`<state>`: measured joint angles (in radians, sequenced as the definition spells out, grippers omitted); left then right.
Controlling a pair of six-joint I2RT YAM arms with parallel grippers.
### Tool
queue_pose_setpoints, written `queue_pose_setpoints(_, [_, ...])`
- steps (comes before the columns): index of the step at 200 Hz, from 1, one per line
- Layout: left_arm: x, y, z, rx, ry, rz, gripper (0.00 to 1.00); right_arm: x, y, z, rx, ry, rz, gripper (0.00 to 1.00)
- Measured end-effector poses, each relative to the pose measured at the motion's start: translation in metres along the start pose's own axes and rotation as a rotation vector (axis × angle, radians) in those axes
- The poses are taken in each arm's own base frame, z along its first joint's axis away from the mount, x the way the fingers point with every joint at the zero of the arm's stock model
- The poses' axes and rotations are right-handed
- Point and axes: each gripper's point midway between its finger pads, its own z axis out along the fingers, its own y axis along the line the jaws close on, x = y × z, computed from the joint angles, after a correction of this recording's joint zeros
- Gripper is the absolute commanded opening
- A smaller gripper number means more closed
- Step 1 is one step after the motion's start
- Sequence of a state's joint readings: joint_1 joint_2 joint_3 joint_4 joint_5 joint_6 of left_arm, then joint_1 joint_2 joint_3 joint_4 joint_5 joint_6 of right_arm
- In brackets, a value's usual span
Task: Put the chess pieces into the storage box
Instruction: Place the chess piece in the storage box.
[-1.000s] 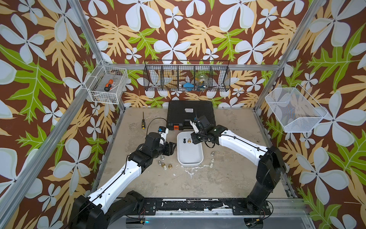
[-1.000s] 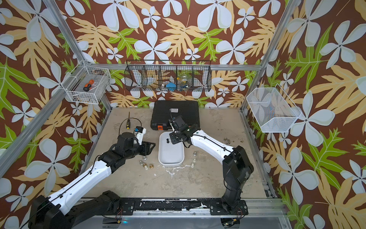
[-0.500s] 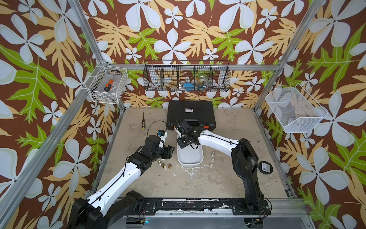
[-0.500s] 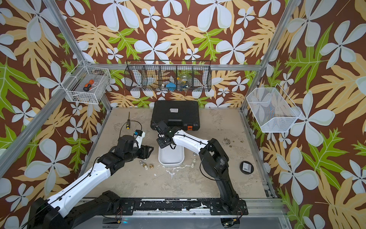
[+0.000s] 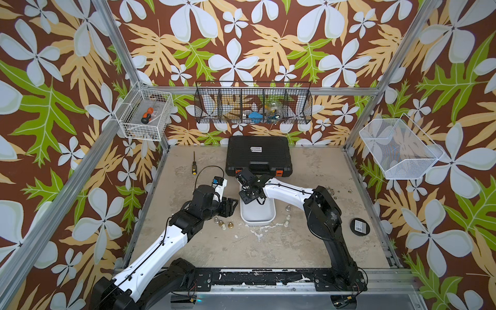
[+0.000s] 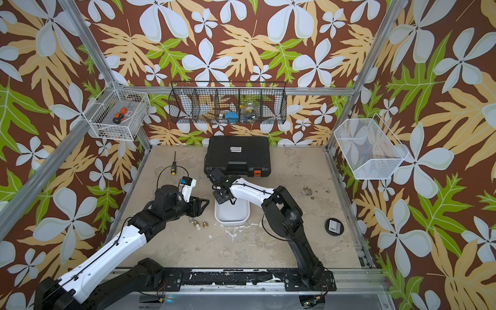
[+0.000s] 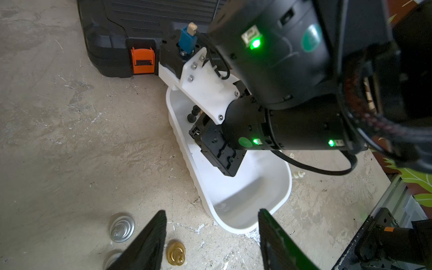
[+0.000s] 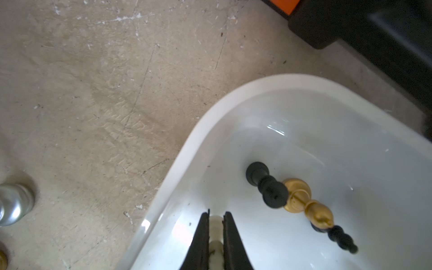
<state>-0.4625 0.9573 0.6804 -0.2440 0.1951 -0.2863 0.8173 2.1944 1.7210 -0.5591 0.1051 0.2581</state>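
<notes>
In both top views the white box lies before the black case, with the right gripper over its far end.

Left wrist view: the left gripper is spread and empty, near the box.

Right wrist view: the right gripper clamps a cream piece over the box. Two black pieces and a gold piece lie inside.

Robot test cell, probably a lab, aluminium frame, floral-print walls, wire baskets

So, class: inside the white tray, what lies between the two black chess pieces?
A gold chess piece, lying on its side, between one black piece and the other black piece; the right wrist view shows it.
</notes>
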Motion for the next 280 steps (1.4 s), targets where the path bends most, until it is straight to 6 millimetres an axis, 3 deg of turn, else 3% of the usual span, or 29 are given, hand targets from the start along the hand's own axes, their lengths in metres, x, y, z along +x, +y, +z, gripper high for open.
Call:
queue_pose_setpoints(94, [0.0, -0.003, 0.002, 0.02, 0.005, 0.0, 0.64, 0.004, -0.014, 0.012, 0.001, -0.002, 0.056, 0.09])
queue_pose_setpoints(193, [0.002, -0.003, 0.003, 0.02, 0.014, -0.002, 0.65, 0.001, -0.007, 0.013, -0.038, -0.013, 0.058, 0.1])
queue_pose_setpoints(280, [0.004, -0.003, 0.005, 0.025, 0.024, -0.003, 0.65, 0.003, -0.007, 0.015, -0.036, -0.006, 0.06, 0.21])
